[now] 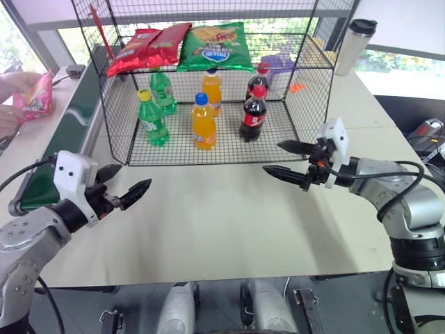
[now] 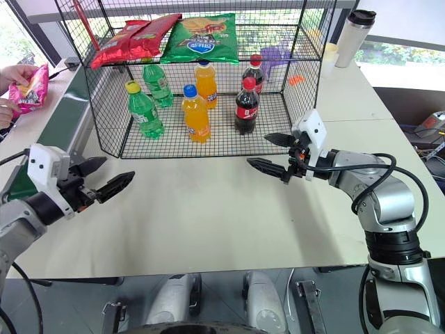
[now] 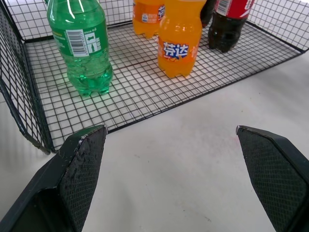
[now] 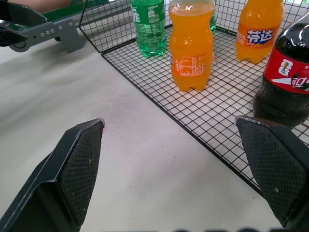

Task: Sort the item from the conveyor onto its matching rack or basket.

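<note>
Two grippers: both hovered over the white table [image 1: 229, 229], in front of the rack, each holding nothing
Left gripper [image 1: 122, 186]: black fingers spread wide, near the end of the conveyor, pointing toward the middle of the table
Right gripper [image 1: 288, 160]: black fingers spread wide, just in front of the rack's right front corner, pointing left
Item: a magenta-pink chip bag [image 1: 35, 97] was held in a person's hand [image 1: 17, 85] at the far left, beside the conveyor and apart from both grippers
Conveyor [image 1: 69, 125]: a dark green belt with a grey metal frame ran along the left side of the rack; no bag lay on the visible part
Rack [image 1: 111, 118]: a black wire-grid cage stood at the back of the table, front open toward the robot
Upper level: two red chip bags [image 1: 146, 45] lay on the left, a green chip bag [image 1: 215, 47] just beside them
Lower level: two green bottles [image 1: 151, 120] stood on the left, two orange bottles [image 1: 203, 124] in the middle, two cola bottles [image 1: 253, 115] on the right, all upright
Tumbler [image 1: 354, 46]: a silver cup with a black lid stood on the table to the right of the rack
</note>
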Controlling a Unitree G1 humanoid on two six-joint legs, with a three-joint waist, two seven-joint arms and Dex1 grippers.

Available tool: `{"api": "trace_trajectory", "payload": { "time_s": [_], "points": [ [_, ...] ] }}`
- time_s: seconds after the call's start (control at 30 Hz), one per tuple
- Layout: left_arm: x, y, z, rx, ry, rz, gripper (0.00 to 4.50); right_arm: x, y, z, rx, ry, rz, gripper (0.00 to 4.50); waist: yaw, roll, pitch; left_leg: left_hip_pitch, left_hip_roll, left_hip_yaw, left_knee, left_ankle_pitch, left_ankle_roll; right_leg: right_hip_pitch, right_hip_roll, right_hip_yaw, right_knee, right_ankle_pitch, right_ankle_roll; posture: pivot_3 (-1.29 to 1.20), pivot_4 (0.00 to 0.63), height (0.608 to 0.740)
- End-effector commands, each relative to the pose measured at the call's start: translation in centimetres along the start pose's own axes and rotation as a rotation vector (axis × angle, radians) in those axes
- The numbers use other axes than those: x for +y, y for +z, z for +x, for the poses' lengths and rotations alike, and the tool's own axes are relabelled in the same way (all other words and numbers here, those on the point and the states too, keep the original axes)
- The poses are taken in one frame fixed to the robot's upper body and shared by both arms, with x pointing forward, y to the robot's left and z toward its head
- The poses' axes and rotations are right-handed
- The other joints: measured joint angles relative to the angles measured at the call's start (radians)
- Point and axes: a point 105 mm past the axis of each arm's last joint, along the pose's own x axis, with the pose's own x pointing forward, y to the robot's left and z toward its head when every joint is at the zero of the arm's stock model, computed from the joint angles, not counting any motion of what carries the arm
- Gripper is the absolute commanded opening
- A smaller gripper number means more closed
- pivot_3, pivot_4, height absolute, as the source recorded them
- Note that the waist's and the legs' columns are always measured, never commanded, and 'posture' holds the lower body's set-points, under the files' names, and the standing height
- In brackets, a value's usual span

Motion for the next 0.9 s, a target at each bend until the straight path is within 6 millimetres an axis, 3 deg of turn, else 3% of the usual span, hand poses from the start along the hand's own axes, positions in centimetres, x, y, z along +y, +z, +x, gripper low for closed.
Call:
{"api": "trace_trajectory", "payload": {
  "time_s": [0.03, 0.9],
  "points": [
    [-0.11, 0.87, -0.26, -0.041, 0.01, 0.029, 4.43, 0.28, 1.14, 0.36, -0.032, 0.013, -0.051, 4.5, 0.0, 0.0, 0.0, 0.0, 0.0, 0.0, 0.0, 0.0, 0.0, 0.0, 0.0, 0.0, 0.0, 0.0, 0.0, 0.0, 0.15, 0.74],
    [-0.28, 0.5, 0.46, -0.049, 0.017, 0.023, 4.43, 0.05, 0.79, 0.64, -0.037, -0.005, -0.066, 4.5, 0.0, 0.0, 0.0, 0.0, 0.0, 0.0, 0.0, 0.0, 0.0, 0.0, 0.0, 0.0, 0.0, 0.0, 0.0, 0.0, 0.15, 0.74]
  ]
}}
